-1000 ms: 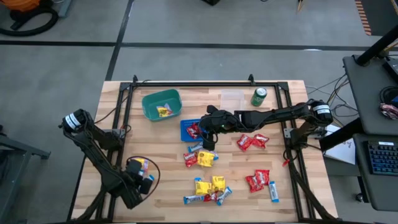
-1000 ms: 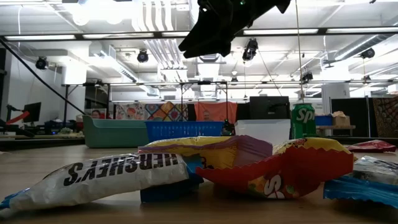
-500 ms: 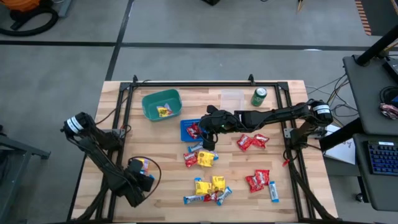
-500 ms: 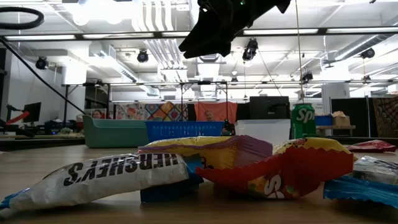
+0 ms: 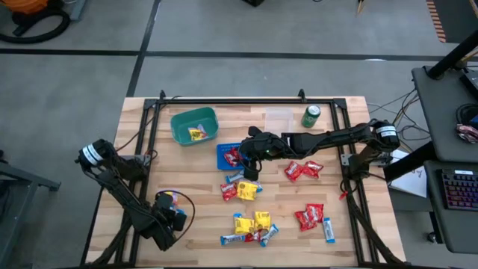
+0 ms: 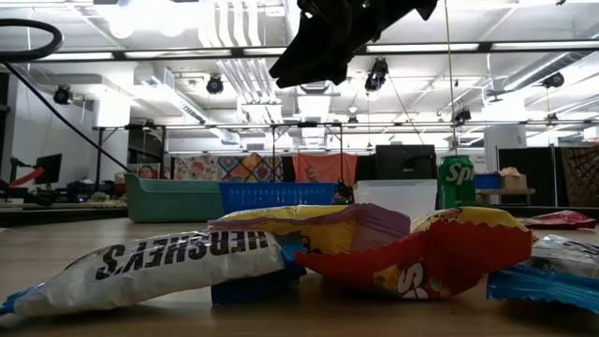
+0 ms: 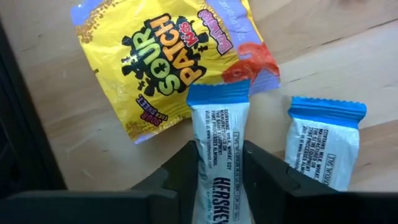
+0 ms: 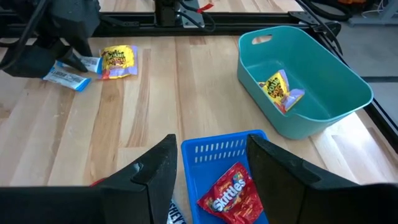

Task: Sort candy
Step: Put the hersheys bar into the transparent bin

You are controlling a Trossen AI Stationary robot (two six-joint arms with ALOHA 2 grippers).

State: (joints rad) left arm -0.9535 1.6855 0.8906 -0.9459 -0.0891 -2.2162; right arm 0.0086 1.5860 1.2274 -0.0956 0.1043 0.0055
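Note:
At the table's near left my left gripper (image 5: 172, 212) points down, shut on a white-and-blue Hershey's candy bar (image 7: 219, 124). One end of that bar lies over the corner of a yellow Sour Patch packet (image 7: 158, 62), and a second white-and-blue bar (image 7: 323, 149) lies beside it. My right gripper (image 8: 217, 171) hangs open above the blue basket (image 8: 221, 149), which holds a red Skittles packet (image 8: 233, 196). The teal basket (image 8: 311, 93) holds a yellow candy (image 8: 281, 87). My left gripper pinches the Hershey's bar by its two long sides (image 7: 203, 168) between its two fingers, around the bar's middle. The fingers come from above, pointing down, one on each side of the bar. Whether the bar is clear of the table I cannot tell.
Red, yellow and blue-and-white candies lie in loose groups mid-table (image 5: 240, 190), near the front (image 5: 252, 228) and to the right (image 5: 310, 217). A green can (image 5: 311, 116) stands at the far right. Black rails (image 5: 231, 99) border the table.
My left gripper has sunk toward the candies at the table's near left. My right arm has kept still.

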